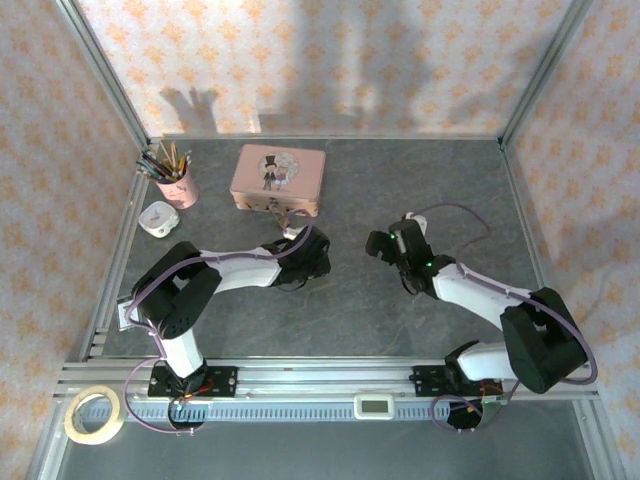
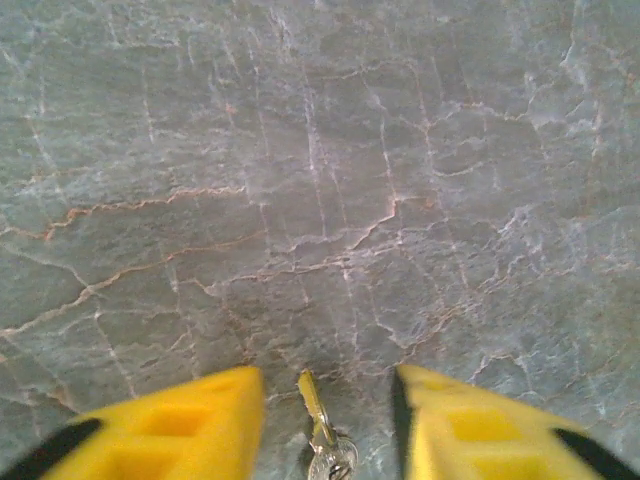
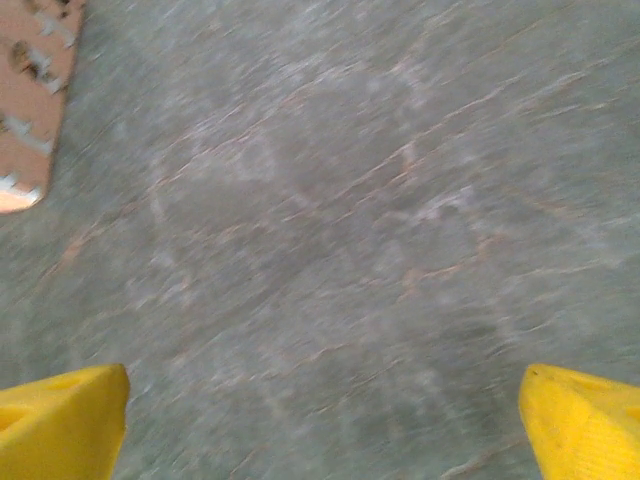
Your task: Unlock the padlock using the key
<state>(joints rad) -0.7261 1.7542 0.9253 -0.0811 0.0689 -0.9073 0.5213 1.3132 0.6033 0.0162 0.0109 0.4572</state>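
One key [image 2: 316, 412] lies flat, centred betw. the spread L jaws.

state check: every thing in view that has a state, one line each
key, lying on the table, not gripped
left hand, open, straddling key, no contact
right hand, open wide, nothing between
pink tin, lid shut
pencil cup, upright, holding pencils

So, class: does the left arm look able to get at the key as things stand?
Probably yes. The key lies on the bare table between the left arm's open jaws, with nothing over it or crowding it.
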